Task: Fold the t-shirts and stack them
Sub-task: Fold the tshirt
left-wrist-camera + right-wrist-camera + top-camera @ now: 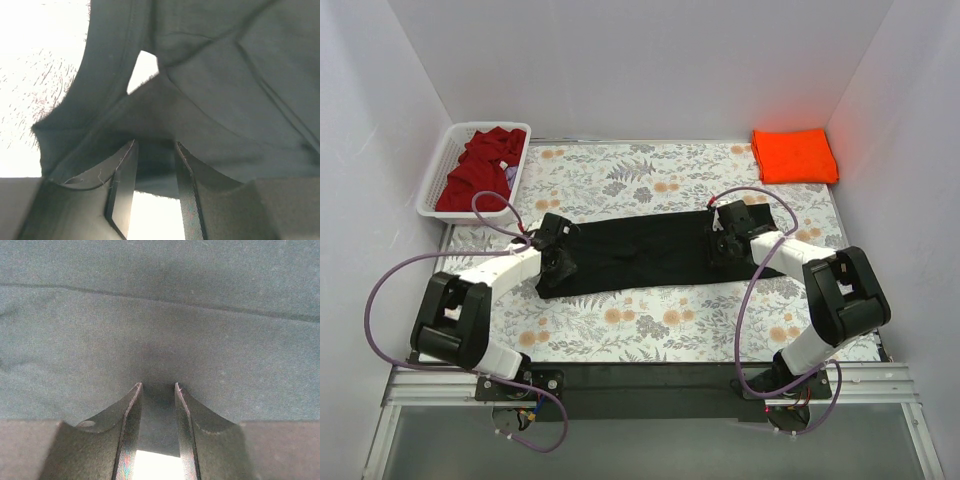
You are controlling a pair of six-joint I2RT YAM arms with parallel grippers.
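Left end effector (right too) — parted.

Plain white walls on three sides, table with a leafy flower cover, bright light, metal rail in front.

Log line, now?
black t-shirt: long strip mid-table; left fingers, right fingers: open at its ends; orange t-shirt: folded, far right; red t-shirt: in basket

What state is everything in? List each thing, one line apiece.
black shirt: folded into a long band, laid flat
orange shirt: folded, far right corner
red shirt: crumpled in the basket
left fingers: slightly apart, black cloth between tips, grip unclear
right fingers: slightly apart, black cloth between tips, grip unclear
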